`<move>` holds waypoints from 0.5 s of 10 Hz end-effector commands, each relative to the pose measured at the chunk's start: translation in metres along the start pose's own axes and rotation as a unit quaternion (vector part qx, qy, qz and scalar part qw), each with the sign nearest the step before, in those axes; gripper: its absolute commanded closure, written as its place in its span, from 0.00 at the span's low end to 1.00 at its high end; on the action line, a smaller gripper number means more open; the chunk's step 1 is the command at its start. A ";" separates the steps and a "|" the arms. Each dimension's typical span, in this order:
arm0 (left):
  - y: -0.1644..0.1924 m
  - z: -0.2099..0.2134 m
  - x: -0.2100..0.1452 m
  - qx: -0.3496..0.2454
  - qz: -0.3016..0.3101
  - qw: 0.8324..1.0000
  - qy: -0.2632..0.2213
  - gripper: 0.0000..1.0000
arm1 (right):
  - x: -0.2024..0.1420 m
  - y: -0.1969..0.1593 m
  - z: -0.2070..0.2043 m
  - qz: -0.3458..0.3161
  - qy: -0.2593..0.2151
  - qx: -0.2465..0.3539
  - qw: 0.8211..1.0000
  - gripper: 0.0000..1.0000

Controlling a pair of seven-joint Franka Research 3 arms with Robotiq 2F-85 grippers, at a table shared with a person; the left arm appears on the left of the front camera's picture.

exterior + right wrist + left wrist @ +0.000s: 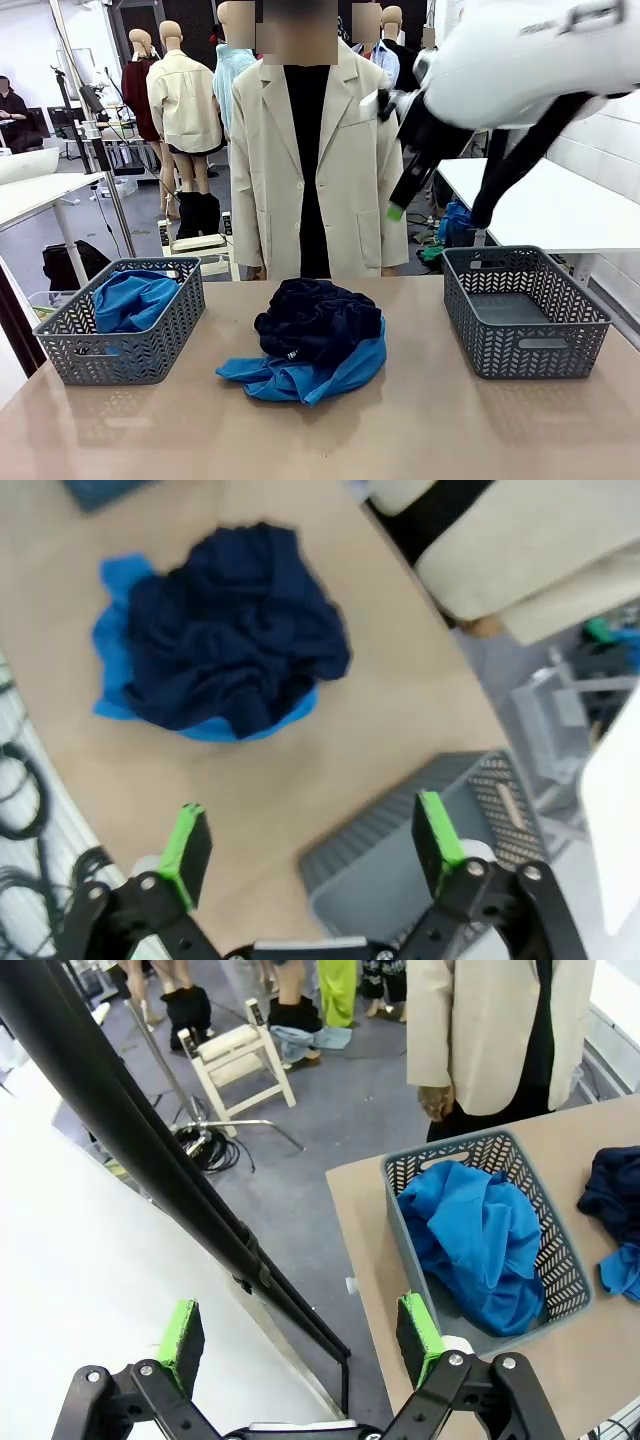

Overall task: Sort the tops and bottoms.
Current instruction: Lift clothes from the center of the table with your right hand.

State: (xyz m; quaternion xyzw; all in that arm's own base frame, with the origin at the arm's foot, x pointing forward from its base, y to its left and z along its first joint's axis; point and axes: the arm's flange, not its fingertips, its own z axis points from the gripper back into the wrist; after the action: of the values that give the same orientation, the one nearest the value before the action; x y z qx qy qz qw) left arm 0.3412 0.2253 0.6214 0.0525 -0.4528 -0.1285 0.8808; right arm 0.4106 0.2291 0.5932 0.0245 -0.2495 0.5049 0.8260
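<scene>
Your right gripper (pixel 308 825), jaws wide and empty, hangs nearer the crumpled dark navy fabric bottoms (pixel 235 645), which lie straight ahead of its fingers, heaped on a bright cobalt-blue top (pixel 112 670). Your left gripper (pixel 300 1325), equally open and empty, sits farther from that heap, beyond the grey slatted basket (pixel 450 1148).

Tops (pixel 300 380) seen as soft creased cloth, bottoms (pixel 315 318) as matt crumpled cloth, baskets (pixel 120 355) as matt plastic, table (pixel 430 425) smooth

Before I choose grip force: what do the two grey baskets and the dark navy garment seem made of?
Left grey basket and right grey basket: rigid matte plastic, apparently; moulded lattice holes, handle slots. Dark navy garment: soft matte fabric, probably knit; crumpled in deep folds.
</scene>
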 end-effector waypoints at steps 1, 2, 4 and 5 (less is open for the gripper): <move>0.002 0.001 0.002 -0.001 0.005 1.000 0.008 0.00 | 0.009 -0.007 -0.036 0.020 0.050 0.035 0.998 0.00; 0.002 0.001 0.002 -0.001 0.005 1.000 0.008 0.00 | 0.000 0.000 0.000 0.000 0.000 0.000 1.000 0.00; 0.002 0.001 0.002 -0.001 0.005 1.000 0.008 0.00 | 0.000 0.000 0.000 0.000 0.000 0.000 1.000 0.00; 0.002 0.001 0.002 -0.001 0.005 1.000 0.008 0.00 | 0.000 0.000 0.000 0.000 0.000 0.000 1.000 0.00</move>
State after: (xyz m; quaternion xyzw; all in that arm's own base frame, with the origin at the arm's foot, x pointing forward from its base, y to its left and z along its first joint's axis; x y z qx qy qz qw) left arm 0.3410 0.2260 0.6218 0.0521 -0.4530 -0.1278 0.8807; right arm 0.4128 0.2294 0.5983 0.0117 -0.2480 0.5050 0.8266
